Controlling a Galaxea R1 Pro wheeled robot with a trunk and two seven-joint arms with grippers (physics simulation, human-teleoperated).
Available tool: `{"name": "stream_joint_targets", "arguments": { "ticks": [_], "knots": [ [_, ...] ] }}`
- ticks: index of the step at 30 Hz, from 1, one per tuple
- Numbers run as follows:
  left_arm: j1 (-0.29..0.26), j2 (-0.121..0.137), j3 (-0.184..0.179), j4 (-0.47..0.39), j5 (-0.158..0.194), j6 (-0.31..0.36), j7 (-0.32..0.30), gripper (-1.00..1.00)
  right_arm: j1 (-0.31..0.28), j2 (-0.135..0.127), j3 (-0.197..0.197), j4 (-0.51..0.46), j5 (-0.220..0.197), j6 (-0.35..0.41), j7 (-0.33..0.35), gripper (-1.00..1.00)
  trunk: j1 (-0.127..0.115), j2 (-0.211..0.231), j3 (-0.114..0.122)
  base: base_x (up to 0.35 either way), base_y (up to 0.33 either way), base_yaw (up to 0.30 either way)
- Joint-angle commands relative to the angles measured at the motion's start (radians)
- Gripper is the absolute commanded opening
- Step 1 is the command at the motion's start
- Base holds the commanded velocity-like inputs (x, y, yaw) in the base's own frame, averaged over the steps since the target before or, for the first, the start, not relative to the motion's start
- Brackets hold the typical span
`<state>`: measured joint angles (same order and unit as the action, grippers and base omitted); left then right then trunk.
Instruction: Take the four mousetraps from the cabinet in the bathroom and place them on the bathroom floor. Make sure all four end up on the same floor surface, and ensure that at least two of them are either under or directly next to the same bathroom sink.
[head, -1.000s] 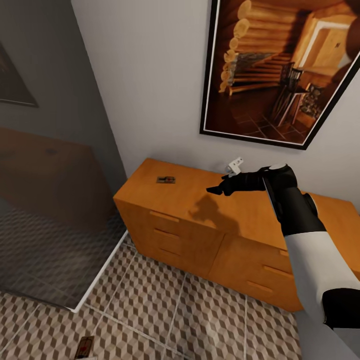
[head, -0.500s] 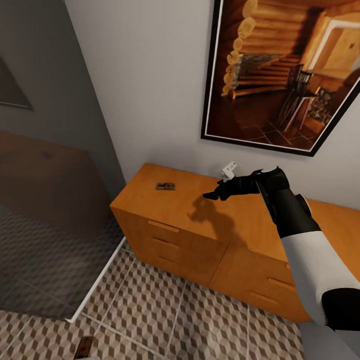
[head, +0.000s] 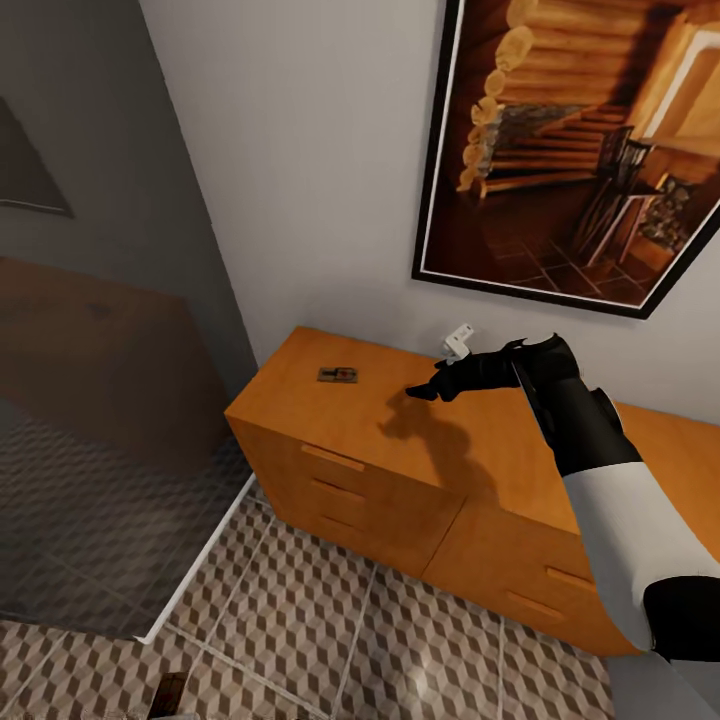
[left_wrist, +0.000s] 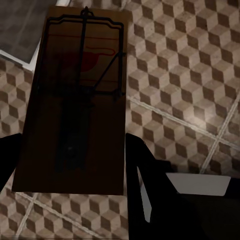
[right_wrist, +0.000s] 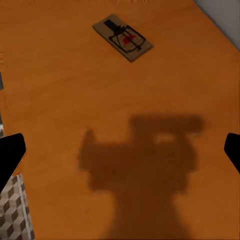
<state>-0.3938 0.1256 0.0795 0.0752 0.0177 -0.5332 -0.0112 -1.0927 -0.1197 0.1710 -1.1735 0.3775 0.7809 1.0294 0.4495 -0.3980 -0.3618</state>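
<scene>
In the head view, the right tool (head: 425, 390) is held out over the top of the cabinet (head: 400, 450). One mousetrap (head: 338, 375) lies flat on that top, toward its far left corner and well apart from the tool. A small white fitting (head: 458, 342) is seen on the arm's wrist. A second brown board (head: 166, 695), the trap held by the left tool, is glimpsed at the near edge over the bathroom floor (head: 330, 630). A large framed picture (head: 590, 150) hangs above.

In the left wrist view, a held mousetrap (left_wrist: 75, 100) is gripped between the dark fingers (left_wrist: 145, 190) of the left tool (left_wrist: 70, 170), which is closed on the board's sides, with the cube-patterned tiles below.

In the right wrist view, the right tool's fingertips (right_wrist: 10, 155) are spread wide and nothing is held. The trap on the cabinet (right_wrist: 122, 37) is seen ahead, beyond the tool's shadow.

The step in hand is judged to be the reach for the trap on top. It is done best if the tool is carried further left and far, centred over the board, lowered and closed across its narrow sides.

Counted: two traps for certain, one cabinet.
</scene>
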Motion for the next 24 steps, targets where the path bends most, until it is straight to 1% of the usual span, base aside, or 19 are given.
{"name": "stream_joint_targets", "arguments": {
  "ticks": [1, 24],
  "knots": [
    [-0.002, 0.000, 0.008, 0.005, -0.005, -0.007, 0.004, -1.00, -0.001, 0.000, 0.001, 0.001, 0.009, 0.003, 0.008, 1.00, 0.001, -0.002, -0.003, 0.002, 0.000, 0.154],
    [-0.002, -0.001, 0.008, 0.005, -0.005, -0.007, 0.004, -1.00, -0.001, -0.001, 0.001, 0.018, 0.009, 0.003, 0.008, 1.00, 0.001, -0.002, -0.034, 0.000, 0.000, 0.165]
  ]
}}
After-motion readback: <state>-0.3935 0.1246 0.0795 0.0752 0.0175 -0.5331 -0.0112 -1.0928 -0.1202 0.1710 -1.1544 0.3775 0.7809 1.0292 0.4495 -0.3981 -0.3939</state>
